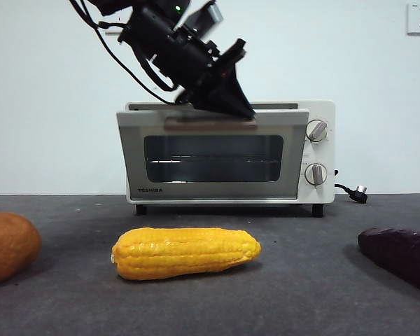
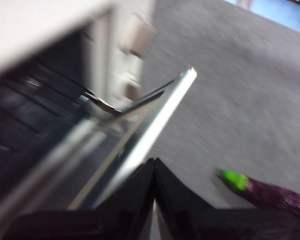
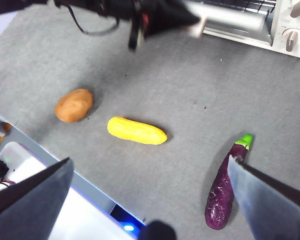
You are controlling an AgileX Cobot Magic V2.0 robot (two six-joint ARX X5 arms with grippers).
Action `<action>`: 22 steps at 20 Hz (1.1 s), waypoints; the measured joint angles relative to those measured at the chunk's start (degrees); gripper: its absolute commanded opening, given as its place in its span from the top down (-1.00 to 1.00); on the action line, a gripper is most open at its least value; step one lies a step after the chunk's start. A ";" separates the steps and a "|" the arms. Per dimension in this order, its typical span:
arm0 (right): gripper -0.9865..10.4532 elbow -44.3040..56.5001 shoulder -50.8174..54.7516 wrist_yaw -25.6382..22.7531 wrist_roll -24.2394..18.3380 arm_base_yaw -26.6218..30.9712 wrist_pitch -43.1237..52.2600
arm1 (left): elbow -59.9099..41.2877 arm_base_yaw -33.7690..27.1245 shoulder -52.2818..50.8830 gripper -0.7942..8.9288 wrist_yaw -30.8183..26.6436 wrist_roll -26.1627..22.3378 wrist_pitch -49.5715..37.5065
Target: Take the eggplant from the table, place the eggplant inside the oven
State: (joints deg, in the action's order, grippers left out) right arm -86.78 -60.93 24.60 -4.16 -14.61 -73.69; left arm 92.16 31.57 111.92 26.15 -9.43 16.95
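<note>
The dark purple eggplant (image 1: 402, 255) lies on the grey table (image 1: 301, 301) at the right edge of the front view, its green stem visible from above (image 3: 222, 192) and in the left wrist view (image 2: 280, 197). The cream TOSHIBA oven (image 1: 136, 157) stands at the back, its glass door (image 2: 155, 125) tilted partly open at the top. My left gripper (image 1: 234, 105) sits at the beige door handle (image 1: 210, 124) with its jaws (image 2: 154, 165) shut together. My right gripper (image 3: 150, 160) hangs open high above the table, the eggplant below near one jaw.
A yellow corn cob (image 1: 185, 252) lies in front of the oven. A round orange-brown vegetable (image 1: 7, 245) sits at the left. The oven's black plug (image 1: 357, 192) rests on the table behind the eggplant. The table's near edge (image 3: 65, 167) shows in the right wrist view.
</note>
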 measured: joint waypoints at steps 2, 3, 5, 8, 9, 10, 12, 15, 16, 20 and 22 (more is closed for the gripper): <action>-0.11 0.00 0.00 0.00 -0.15 0.00 0.00 | -0.70 2.03 1.14 0.85 -0.15 -0.02 1.97; -0.11 0.00 0.00 0.00 -0.17 0.00 0.00 | -0.98 2.69 1.64 0.85 -0.22 -0.04 2.78; -0.11 0.00 0.02 0.00 -0.17 0.00 0.00 | -1.25 3.63 1.97 0.85 -0.90 -0.02 3.30; -0.11 0.00 0.02 -0.02 -0.17 0.00 0.02 | -1.25 4.50 1.97 0.85 -1.33 0.48 2.89; -0.11 0.00 0.02 -0.02 -0.17 0.00 0.02 | -1.25 4.66 1.97 0.85 -0.85 0.90 2.82; -0.11 0.00 0.02 -0.02 -0.17 0.00 0.02 | -1.25 4.90 1.97 0.85 0.33 1.70 2.75; -0.11 0.00 0.02 0.00 -0.17 0.00 0.02 | -1.25 5.55 1.97 0.85 2.14 2.93 2.73; -0.11 0.00 0.02 -0.02 -0.17 0.00 0.02 | -1.22 6.54 1.84 0.85 2.51 3.50 2.75; -0.11 0.00 0.02 -0.02 -0.17 0.00 0.00 | -1.05 6.78 1.60 0.85 2.54 3.58 2.75; -0.11 0.00 0.02 -2.10 -0.17 0.00 -0.11 | 3.28 6.27 0.09 0.85 0.59 4.35 7.58; -0.11 0.00 -0.09 -7.26 -0.17 0.00 -1.44 | 5.07 4.76 -2.78 0.85 -2.08 4.09 11.52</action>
State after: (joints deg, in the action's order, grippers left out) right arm -86.78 -61.01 17.34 -4.34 -14.61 -75.13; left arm 97.23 36.34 109.14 24.08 -5.34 28.47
